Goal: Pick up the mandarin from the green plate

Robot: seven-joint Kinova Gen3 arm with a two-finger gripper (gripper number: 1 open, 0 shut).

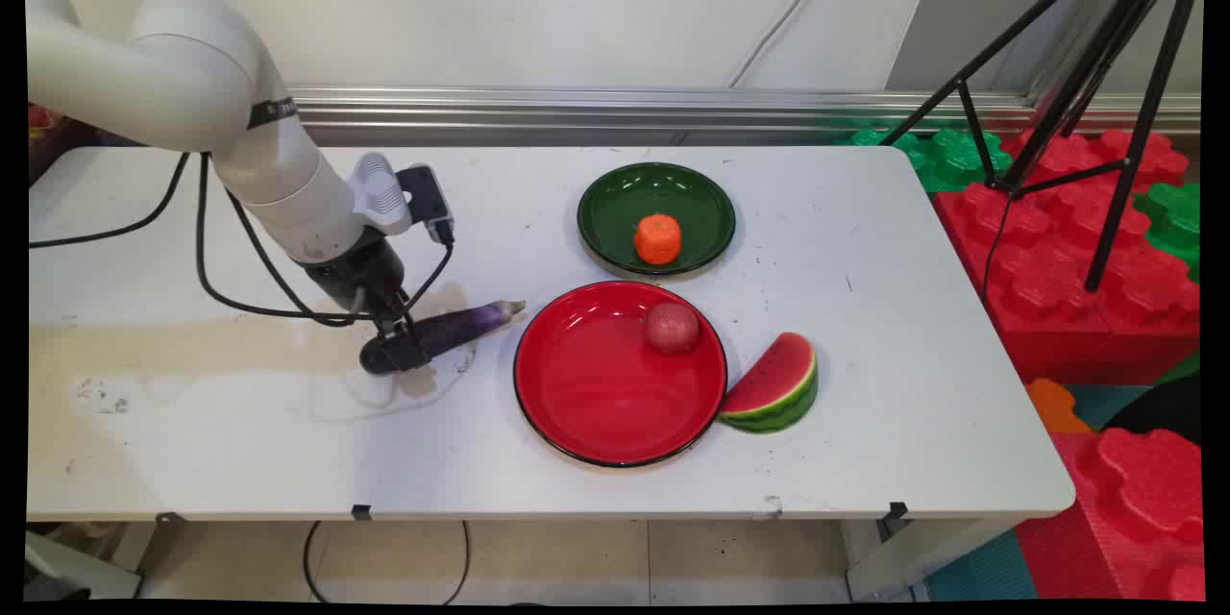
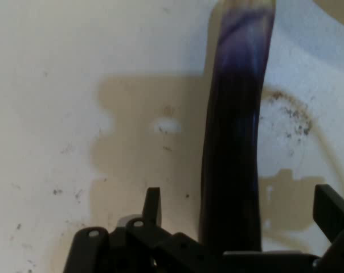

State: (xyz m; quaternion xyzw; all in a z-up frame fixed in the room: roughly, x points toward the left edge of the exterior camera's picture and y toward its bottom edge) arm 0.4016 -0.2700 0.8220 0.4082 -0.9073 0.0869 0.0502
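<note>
A long purple eggplant [image 1: 461,325] lies on the white table [image 1: 865,461], left of the red plate [image 1: 586,404]. My gripper [image 1: 392,349] is down at the eggplant's dark, thick end. In the hand view the eggplant [image 2: 234,142] runs up the picture between my two fingers. The gripper [image 2: 240,210] is open, with a gap between each fingertip and the eggplant's sides. The right fingertip stands farther from the eggplant than the left one does.
A red apple [image 1: 671,327] sits in the red plate. Behind it a green plate [image 1: 615,202] holds an orange [image 1: 657,238]. A watermelon slice [image 1: 774,384] lies right of the red plate. A tripod [image 1: 1076,96] and foam blocks [image 1: 1086,288] stand off the table's right end.
</note>
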